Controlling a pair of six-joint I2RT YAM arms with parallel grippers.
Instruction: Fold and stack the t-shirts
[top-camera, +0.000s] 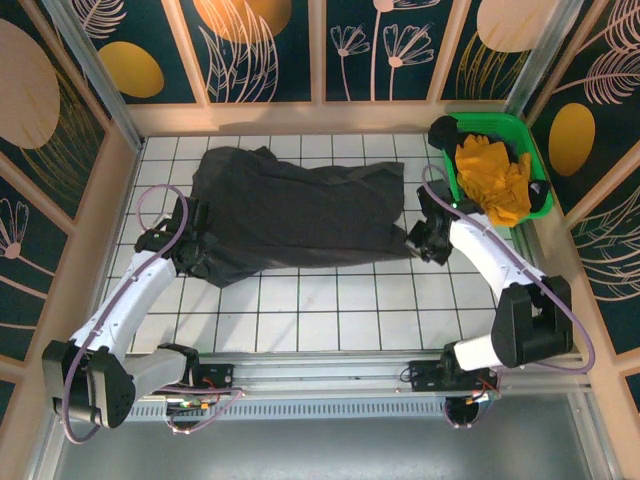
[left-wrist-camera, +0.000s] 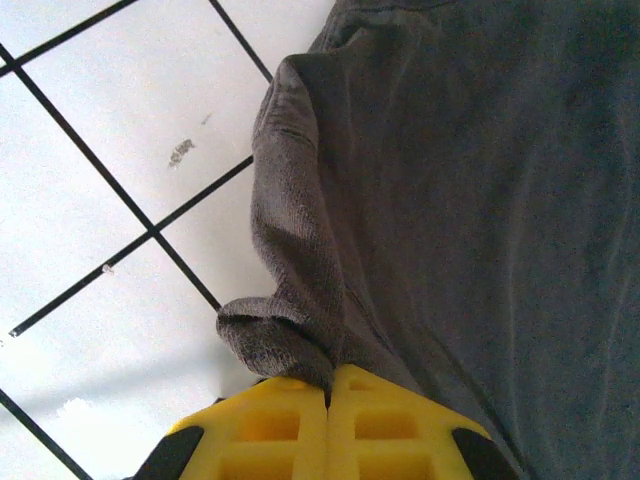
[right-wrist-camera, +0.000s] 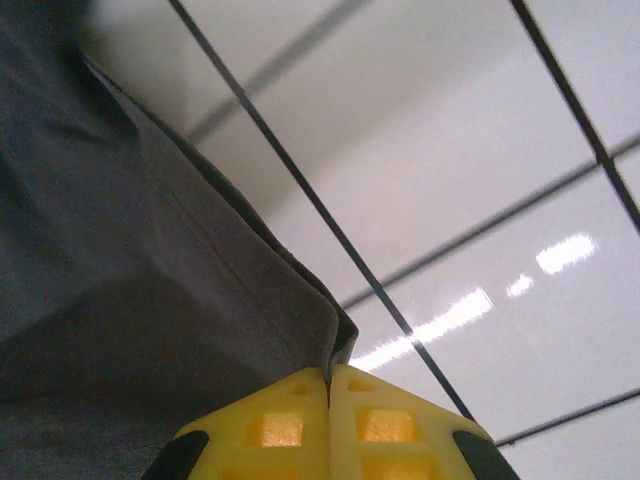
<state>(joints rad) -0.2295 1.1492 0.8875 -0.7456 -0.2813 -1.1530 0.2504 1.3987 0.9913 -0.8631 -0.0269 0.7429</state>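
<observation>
Left gripper (left-wrist-camera: 329, 388): nearest the left wrist camera, its yellow pads are pressed together on a rolled fold at the shirt's edge.
Right gripper (right-wrist-camera: 328, 372): its yellow pads are likewise pinched together, with a thin hemmed corner of cloth caught between them.
Charcoal t-shirt (top-camera: 300, 205): it lies spread wide but rumpled across the far half of the white tiled table (top-camera: 340, 310) (the left arm is at its left end, the right arm at its right end).
Green bin (top-camera: 503, 122): it sits in the far right corner, near the shirt's right end, and holds crumpled orange cloth (top-camera: 492, 178).
Step in hand: probably pulling the shirt toward the near side to spread it flat, with both near corners gripped.
Doing it well: lift both corners evenly and keep the edge between them taut, then draw it toward the near side and lay it flat. The bunched roll on the left may leave a crease, and the thin hold on the right could slip.
</observation>
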